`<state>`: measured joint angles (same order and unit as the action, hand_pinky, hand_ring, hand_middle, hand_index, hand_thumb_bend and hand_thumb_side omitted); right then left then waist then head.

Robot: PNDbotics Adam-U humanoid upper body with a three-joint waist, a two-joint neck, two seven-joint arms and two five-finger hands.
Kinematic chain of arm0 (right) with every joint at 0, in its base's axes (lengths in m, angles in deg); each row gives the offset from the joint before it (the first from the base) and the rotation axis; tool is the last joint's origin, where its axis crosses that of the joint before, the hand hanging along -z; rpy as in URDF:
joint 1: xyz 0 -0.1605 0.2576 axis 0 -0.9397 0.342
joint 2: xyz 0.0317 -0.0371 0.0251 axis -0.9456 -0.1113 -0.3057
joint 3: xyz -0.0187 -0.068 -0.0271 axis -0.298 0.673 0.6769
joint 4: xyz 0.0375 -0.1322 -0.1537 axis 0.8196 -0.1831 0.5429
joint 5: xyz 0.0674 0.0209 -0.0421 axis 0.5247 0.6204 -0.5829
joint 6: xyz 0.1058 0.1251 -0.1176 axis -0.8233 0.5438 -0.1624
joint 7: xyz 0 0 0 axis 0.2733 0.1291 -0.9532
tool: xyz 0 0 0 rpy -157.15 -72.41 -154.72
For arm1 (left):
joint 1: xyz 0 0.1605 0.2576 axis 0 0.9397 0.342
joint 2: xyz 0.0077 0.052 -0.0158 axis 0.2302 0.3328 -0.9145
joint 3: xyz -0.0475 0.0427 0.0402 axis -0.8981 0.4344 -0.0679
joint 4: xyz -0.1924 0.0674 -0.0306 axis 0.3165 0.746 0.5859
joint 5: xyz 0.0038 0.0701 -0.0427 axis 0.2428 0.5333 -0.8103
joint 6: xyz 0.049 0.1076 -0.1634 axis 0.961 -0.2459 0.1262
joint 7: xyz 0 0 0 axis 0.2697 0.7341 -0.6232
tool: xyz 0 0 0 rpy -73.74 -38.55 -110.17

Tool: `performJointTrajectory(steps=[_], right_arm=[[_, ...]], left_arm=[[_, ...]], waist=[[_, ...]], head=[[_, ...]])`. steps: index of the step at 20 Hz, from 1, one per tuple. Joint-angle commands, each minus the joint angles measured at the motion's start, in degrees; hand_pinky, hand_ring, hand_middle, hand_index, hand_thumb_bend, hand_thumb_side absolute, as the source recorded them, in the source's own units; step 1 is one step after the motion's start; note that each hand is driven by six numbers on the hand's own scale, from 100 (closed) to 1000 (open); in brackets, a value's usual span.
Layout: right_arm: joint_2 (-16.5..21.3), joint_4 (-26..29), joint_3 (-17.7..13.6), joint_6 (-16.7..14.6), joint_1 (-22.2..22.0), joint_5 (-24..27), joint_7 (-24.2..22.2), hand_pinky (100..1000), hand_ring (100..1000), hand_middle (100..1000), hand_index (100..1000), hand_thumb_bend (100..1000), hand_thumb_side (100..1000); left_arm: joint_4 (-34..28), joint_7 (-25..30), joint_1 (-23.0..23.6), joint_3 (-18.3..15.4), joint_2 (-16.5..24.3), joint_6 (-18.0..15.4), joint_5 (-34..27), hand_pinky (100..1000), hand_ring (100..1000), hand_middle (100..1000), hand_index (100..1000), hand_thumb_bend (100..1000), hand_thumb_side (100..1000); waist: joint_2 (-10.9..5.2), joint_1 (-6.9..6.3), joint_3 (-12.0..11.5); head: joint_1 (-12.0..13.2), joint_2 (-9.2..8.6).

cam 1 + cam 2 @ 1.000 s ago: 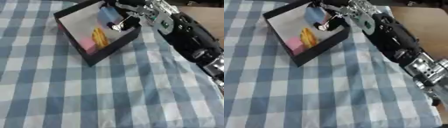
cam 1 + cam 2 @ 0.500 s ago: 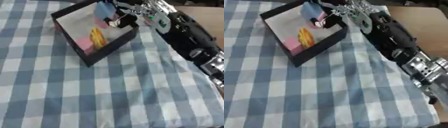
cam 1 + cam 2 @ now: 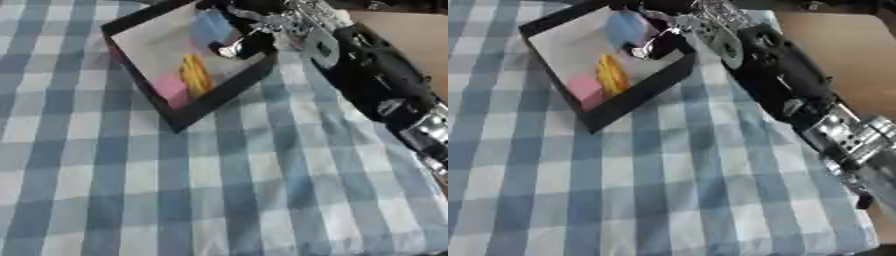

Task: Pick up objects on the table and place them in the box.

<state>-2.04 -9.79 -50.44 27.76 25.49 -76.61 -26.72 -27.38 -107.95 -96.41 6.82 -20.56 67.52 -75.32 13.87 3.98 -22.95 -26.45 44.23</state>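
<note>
No writing is readable; the right robot hand [image 3: 658, 37], fingers curled round a blue object [image 3: 626, 27], reaches into the box [image 3: 636, 90].

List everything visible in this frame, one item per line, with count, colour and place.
Box: one, black walls with pale floor, far left of the table.
Yellow object: one, inside the box, against its front wall.
Pink object: one, inside the box, beside the yellow one.
Blue object: one, light blue, over the box's far part, at the right hand.
Tablecloth: one, blue and white check, covering the table.
Right hand: black and silver, over the box's far corner; grip unclear.
</note>
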Motion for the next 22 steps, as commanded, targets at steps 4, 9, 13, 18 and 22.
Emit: performJointTrajectory(steps=[4,9,13,18,22], right_arm=[[1.2,0.2,-1.1,-4.2,0.9,-2.2,-1.1,1000,914,906,1000,450,332],[1.2,-0.2,-1.5,-4.5,0.8,-3.0,-0.8,1000,906,899,1000,453,364],[1.5,0.7,-1.5,-3.9,1.1,0.6,-0.7,1000,898,890,1000,376,289],[3.2,4.8,-2.8,0.0,1.5,11.3,-0.6,947,867,839,998,100,124],[5.0,11.2,-4.7,8.5,1.3,24.9,4.4,895,840,790,957,100,100]], left_arm=[[-1.1,0.0,-0.9,-0.2,1.0,0.0,0.1,910,729,687,884,100,647],[-1.1,-0.1,-0.7,-0.2,1.0,0.2,0.2,909,728,684,883,100,647],[-1.1,-0.1,-0.5,-0.2,1.0,0.4,0.3,909,728,683,884,100,648],[-1.1,-1.0,0.3,-0.6,1.4,0.3,0.6,910,730,685,883,100,647],[-1.1,-2.3,1.9,-1.3,2.0,0.3,1.2,910,730,685,883,100,646]], waist=[[0.16,0.46,0.0],[0.14,0.42,0.1],[-0.05,0.27,0.3],[-0.84,-0.18,1.3],[-1.8,-0.51,3.7]], head=[[-0.6,-0.11],[-0.6,-0.11],[-0.5,-0.11],[0.2,-0.11],[2.1,-0.11]])
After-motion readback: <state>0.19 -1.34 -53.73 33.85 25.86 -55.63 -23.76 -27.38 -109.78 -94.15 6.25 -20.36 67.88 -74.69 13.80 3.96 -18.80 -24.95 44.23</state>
